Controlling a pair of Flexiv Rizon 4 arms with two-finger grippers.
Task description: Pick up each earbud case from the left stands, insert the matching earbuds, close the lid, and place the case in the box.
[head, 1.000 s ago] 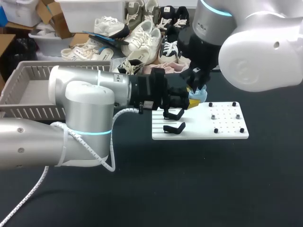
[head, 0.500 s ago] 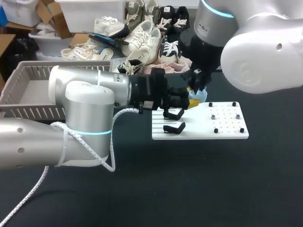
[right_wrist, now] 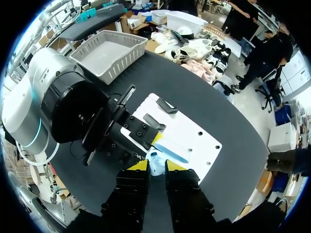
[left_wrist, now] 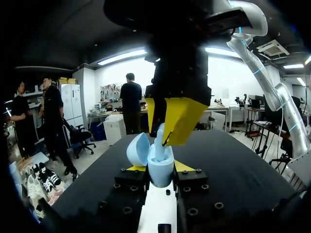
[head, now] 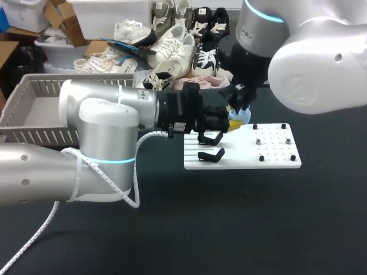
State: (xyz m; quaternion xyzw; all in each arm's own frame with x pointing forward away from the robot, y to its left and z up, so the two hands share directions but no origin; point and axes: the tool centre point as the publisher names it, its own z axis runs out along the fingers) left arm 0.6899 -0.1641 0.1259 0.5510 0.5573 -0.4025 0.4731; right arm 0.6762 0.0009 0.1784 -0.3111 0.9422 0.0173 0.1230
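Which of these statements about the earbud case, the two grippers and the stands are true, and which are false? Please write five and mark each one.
1. The lid of the earbud case is open. True.
2. The left gripper holds the earbud case. True.
3. The case lies in the grey basket. False: the left gripper holds it at the edge of the white board, apart from the basket.
4. The right gripper holds an earbud down into the case. True.
5. Both black stands carry a case. False: both are bare.
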